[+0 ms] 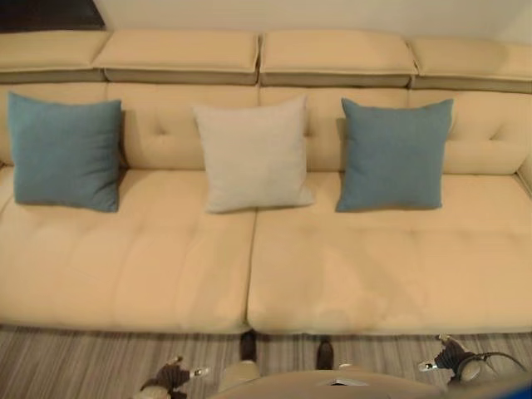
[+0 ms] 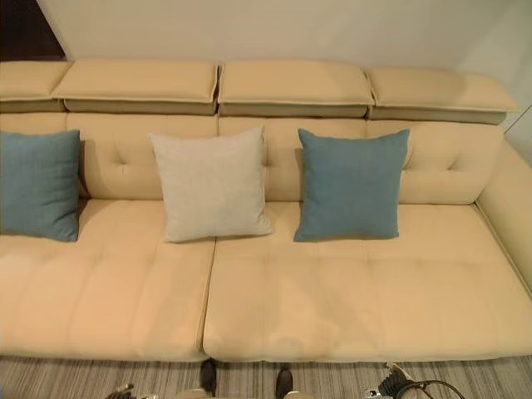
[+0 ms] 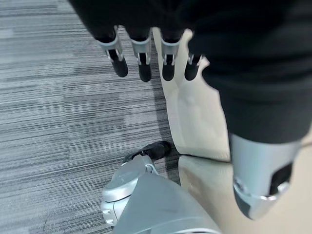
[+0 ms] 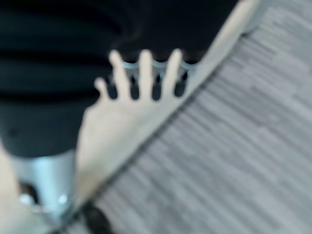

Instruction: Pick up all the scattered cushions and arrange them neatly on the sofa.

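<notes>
Left eye view: cream sofa [image 1: 166, 266] across the frame, seat split by a seam near the middle, tufted backrest behind, flat headrest pads along the top. Three cushions standing on the seat, leaning on the backrest, well apart from each other. Left blue cushion [image 1: 65, 151] near the sofa's left end. White cushion [image 1: 253, 154] in the middle, its lower edge over the seat seam. Right blue cushion [image 1: 394, 155] on the right seat half. Striped grey carpet [image 1: 75, 362] in front of the sofa.

Left hand [image 1: 173, 378] low at the bottom edge, over the carpet, touching no cushion. Seen in left wrist view: fingers [image 3: 118, 58] straight and slightly spread, thumb apart, nothing between them, hanging over carpet beside the sofa's front edge.

Right hand [image 1: 445, 357] low at the bottom right, also over the carpet just before the sofa front. Seen in right wrist view: fingers [image 4: 145, 73] straight and spread apart, empty, sofa edge and carpet beyond.
</notes>
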